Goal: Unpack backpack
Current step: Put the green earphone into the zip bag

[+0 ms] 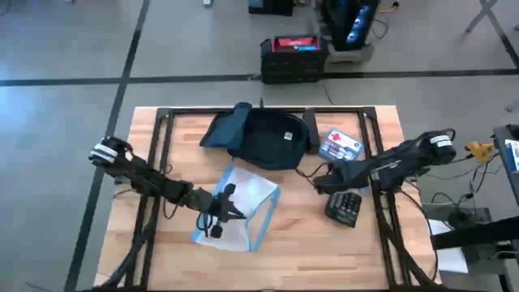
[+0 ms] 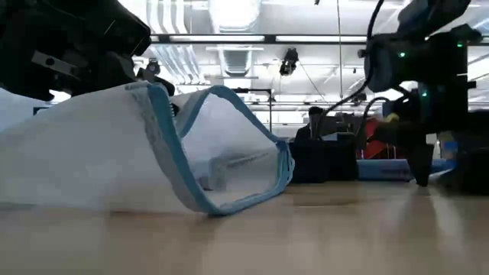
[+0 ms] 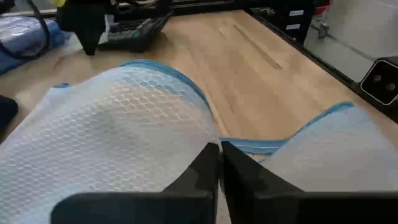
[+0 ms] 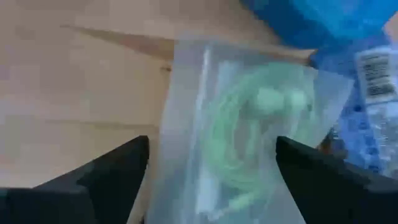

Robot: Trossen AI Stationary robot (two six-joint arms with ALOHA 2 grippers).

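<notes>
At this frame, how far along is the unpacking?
Already out on the table: a clear mesh pouch, a calculator and a blue-white box beside the backpack. In hand: the left hand is shut on the pouch; the open right hand hovers over a small bagged cable. Whether anything is left inside is hidden.

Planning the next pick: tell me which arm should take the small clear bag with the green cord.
Right. The right gripper hovers over the clear bag, jaws open either side of it. The left gripper is shut on the mesh pouch.
</notes>
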